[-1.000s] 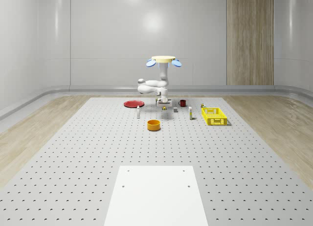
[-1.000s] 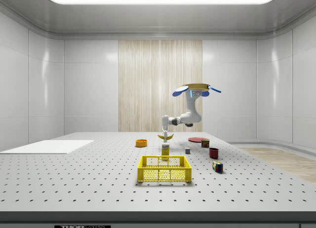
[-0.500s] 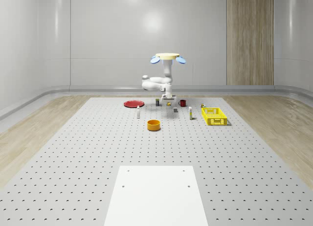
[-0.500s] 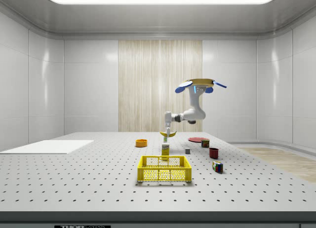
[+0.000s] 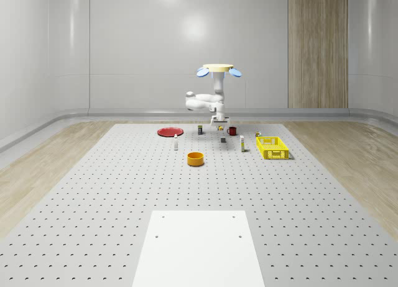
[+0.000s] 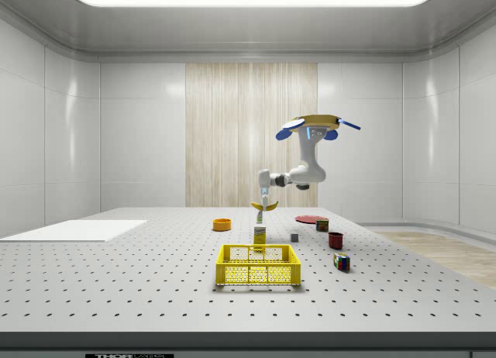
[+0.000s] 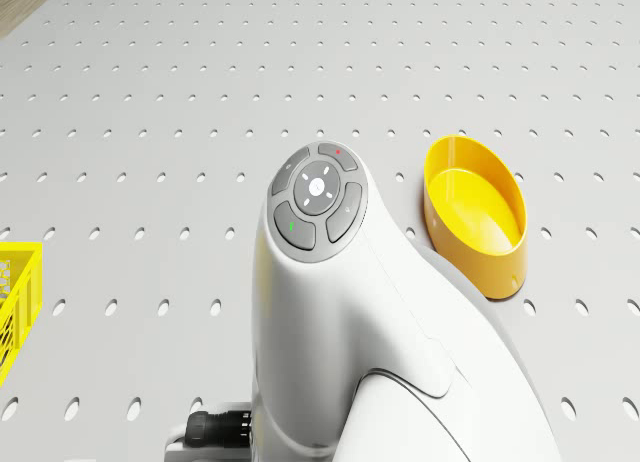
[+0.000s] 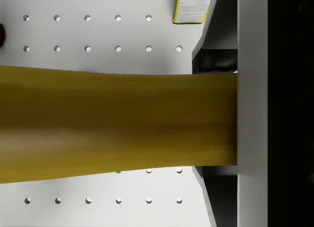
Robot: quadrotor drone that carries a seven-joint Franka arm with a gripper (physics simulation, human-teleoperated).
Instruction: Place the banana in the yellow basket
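Whole-scene view: we see the drone [image 5: 218,69] hovering above the table [image 5: 93,194] — farther toward the view's right than a second ago. Side view: the gripper [image 6: 265,200] clamps the banana [image 6: 263,206], airborne, ends upturned. Wrist view: its long axis runs crosswise between the jaws. The yellow basket [image 6: 258,265] sits below, nearer the camera.

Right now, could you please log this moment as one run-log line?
drone: hovering above table | end effector: shut on banana, lifted | yellow basket: on table, no banana inside | step: carry, not yet placed
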